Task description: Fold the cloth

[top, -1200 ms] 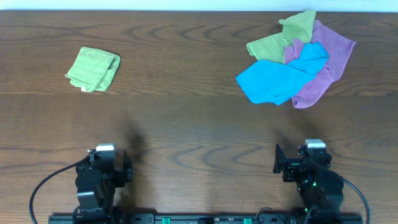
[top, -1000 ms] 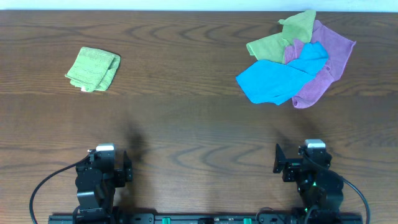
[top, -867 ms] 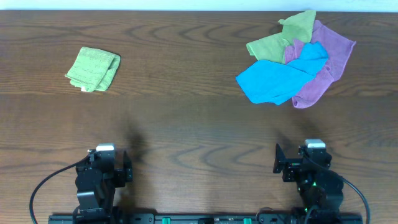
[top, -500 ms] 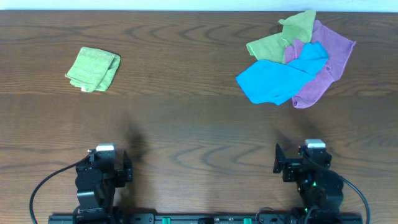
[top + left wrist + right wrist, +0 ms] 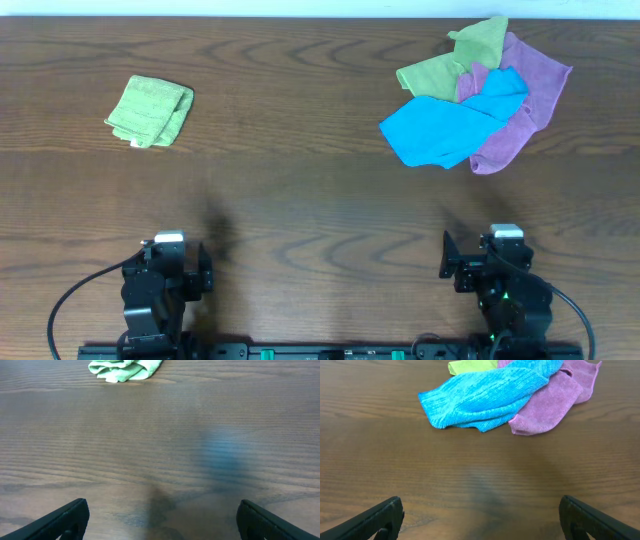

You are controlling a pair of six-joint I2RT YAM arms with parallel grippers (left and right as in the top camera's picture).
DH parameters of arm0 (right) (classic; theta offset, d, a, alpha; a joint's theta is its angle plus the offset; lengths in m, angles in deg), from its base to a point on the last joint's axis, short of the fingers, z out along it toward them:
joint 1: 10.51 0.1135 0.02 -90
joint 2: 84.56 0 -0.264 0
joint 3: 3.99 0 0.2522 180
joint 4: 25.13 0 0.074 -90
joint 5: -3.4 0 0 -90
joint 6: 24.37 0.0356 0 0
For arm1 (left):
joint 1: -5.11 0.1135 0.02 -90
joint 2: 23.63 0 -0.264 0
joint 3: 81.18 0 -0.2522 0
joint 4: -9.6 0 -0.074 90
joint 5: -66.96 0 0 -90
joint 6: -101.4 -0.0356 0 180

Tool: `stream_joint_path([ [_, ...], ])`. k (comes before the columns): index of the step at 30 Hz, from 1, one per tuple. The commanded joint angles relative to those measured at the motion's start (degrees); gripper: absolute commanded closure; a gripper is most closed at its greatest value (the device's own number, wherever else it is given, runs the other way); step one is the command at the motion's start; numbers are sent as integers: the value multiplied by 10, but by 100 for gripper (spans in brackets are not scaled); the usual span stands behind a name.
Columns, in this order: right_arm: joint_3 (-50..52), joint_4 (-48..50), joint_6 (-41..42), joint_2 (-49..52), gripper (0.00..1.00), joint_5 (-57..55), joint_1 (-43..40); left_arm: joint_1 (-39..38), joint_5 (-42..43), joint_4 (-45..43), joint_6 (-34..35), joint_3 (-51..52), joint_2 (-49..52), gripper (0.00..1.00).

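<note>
At the near edge the left gripper (image 5: 162, 512) and right gripper (image 5: 480, 510) both sit spread wide, holding nothing. Far right, a crumpled blue cloth (image 5: 445, 128) overlaps a purple cloth (image 5: 525, 105) and a green cloth (image 5: 440, 68). A folded green towel (image 5: 150, 110) lies far left.

light green cloth (image 5: 149, 110); blue cloth (image 5: 440, 132); purple cloth (image 5: 528, 90); olive cloth (image 5: 436, 72); dark brown wood-grain table (image 5: 300, 180)

Ahead of the left gripper (image 5: 162, 519) we see only the near edge of the folded green cloth (image 5: 126, 369). The wrist view's top edge cuts off the rest, and its bottom edge crops the gripper's fingers (image 5: 70, 516). Ahead of the right gripper (image 5: 480, 515), the blue cloth (image 5: 485, 397) hides part of the purple cloth (image 5: 555, 402) and a little of the yellow-green cloth (image 5: 472, 366), which is also cropped at the top.
</note>
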Motion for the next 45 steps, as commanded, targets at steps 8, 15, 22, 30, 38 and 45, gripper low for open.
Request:
stream_joint_path([
  [8, 2, 0, 7, -6, 1, -2, -3, -3, -2, 1, 4, 5, -3, 5],
  [15, 2, 0, 7, -6, 1, -2, -3, -3, -2, 1, 4, 5, -3, 5],
  [22, 2, 74, 95, -6, 1, 53, -3, -3, -2, 1, 4, 5, -3, 5],
  [30, 2, 132, 288, -6, 1, 140, -3, -3, -2, 1, 4, 5, -3, 5],
  [38, 2, 229, 322, 25, 1, 126, -3, -3, -2, 1, 4, 5, -3, 5],
  [45, -5, 368, 319, 236, 1, 122, -3, -3, -2, 1, 4, 5, -3, 5],
])
